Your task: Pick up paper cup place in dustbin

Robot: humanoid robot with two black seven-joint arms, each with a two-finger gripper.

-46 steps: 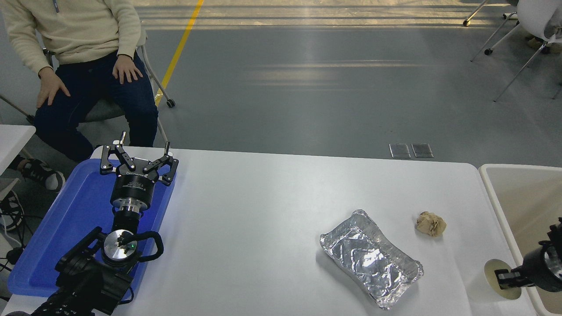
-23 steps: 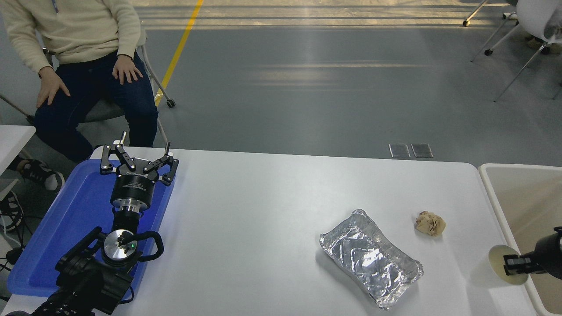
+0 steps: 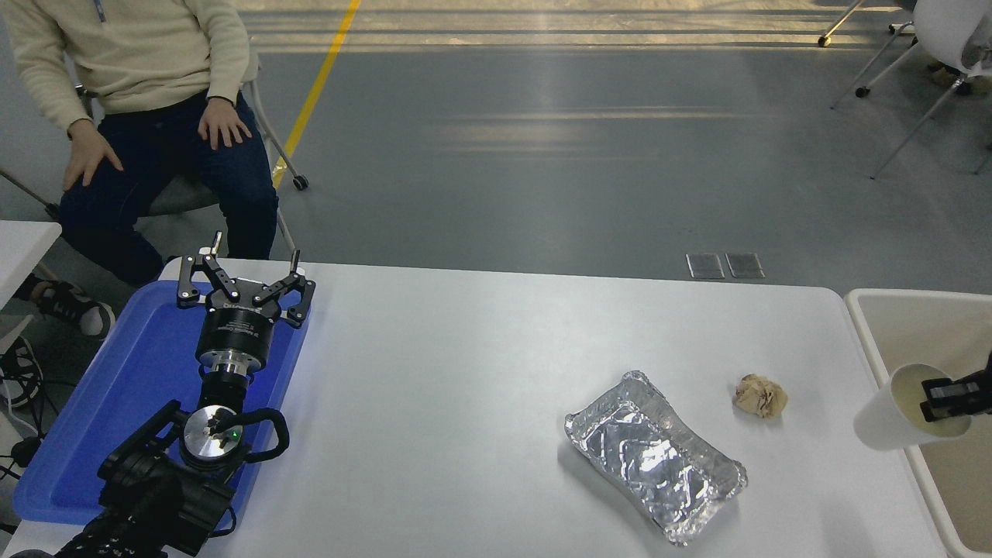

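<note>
A small white paper cup (image 3: 891, 415) is pinched by its rim in the right gripper (image 3: 947, 395), one finger inside its cream mouth, and is held tilted in the air just over the near rim of the cream-beige dustbin (image 3: 872, 341) at the table's right end, seemingly so that it can be let go inside. A crumpled paper ball (image 3: 761, 395) and a silver foil tray (image 3: 655, 457) are left lying on the white table (image 3: 465, 387) well short of the bin. The left gripper (image 3: 244, 291) is parked over a blue tray (image 3: 101, 418) at the lower left with its fingers spread wide and nothing between them, and a seated person (image 3: 147, 85) is seen beyond the table's far left corner.
</note>
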